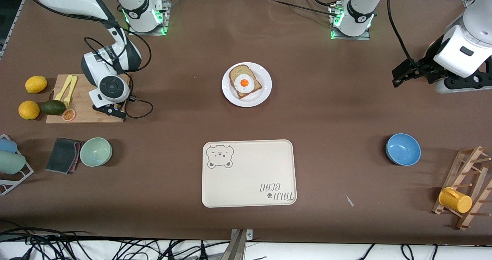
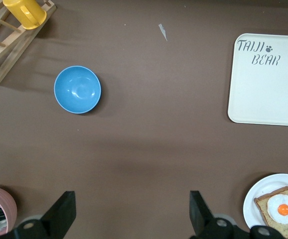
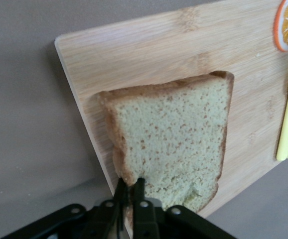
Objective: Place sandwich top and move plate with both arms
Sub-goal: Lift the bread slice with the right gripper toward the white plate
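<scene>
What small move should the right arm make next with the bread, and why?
Probably lift straight up: the right gripper is shut on the plain speckled bread slice, which lies on the wooden cutting board, not yet on the egg-topped slice on the round white plate.

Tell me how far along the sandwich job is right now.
Early. Done: only the base, egg-topped bread, sits on the plate. In hand: the right gripper has shut on the edge of the sandwich top, which lies on the cutting board. The left gripper waits open above bare table. Left: carrying the slice onto the egg, then moving the plate with both arms.
</scene>
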